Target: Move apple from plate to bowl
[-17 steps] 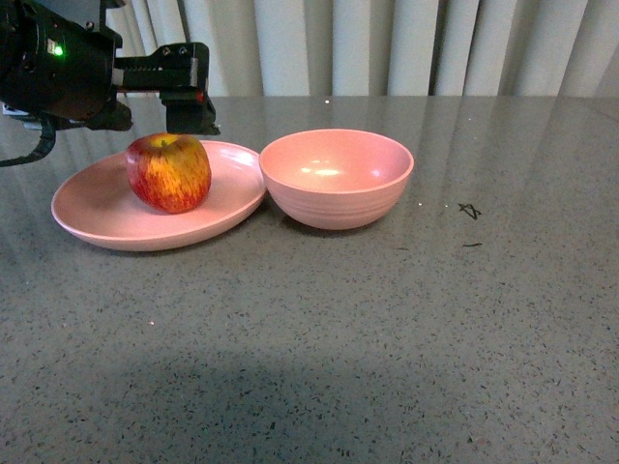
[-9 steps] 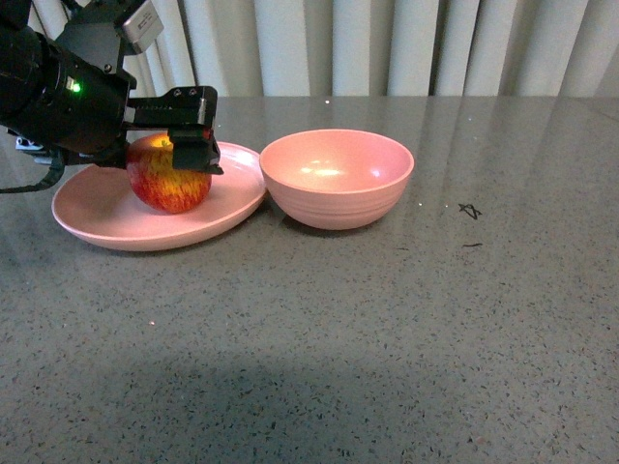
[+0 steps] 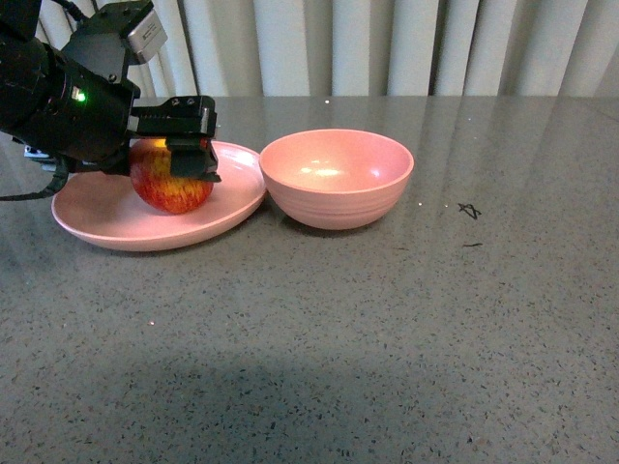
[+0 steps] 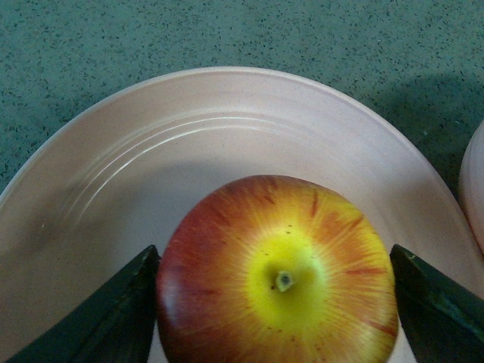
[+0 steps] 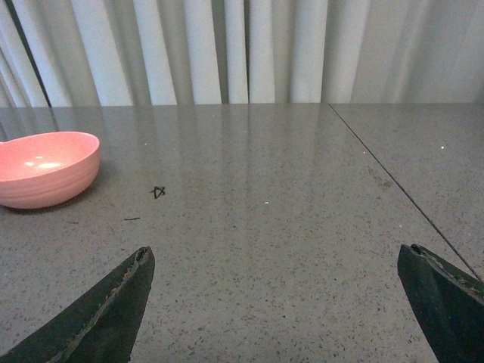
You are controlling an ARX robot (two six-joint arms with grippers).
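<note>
on a grey speckled stone tabletop (image 3: pixel 387 319), the black left claw (image 3: pixel 184 159) grips the round red-and-yellow apple (image 3: pixel 172 188), which sits on the shallow matte pink plate (image 3: pixel 97 217) just beside the deep matte pink bowl (image 3: pixel 335 184). the right claw (image 5: pixel 276 302) hangs wide open, well apart.

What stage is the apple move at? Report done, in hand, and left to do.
Done: the approach. The left gripper is down at the apple, with a finger against each side. In hand: the grasp. The apple sits on the plate, not yet lifted. Left: lift it, carry it over to the empty bowl beside the plate, and release.
</note>
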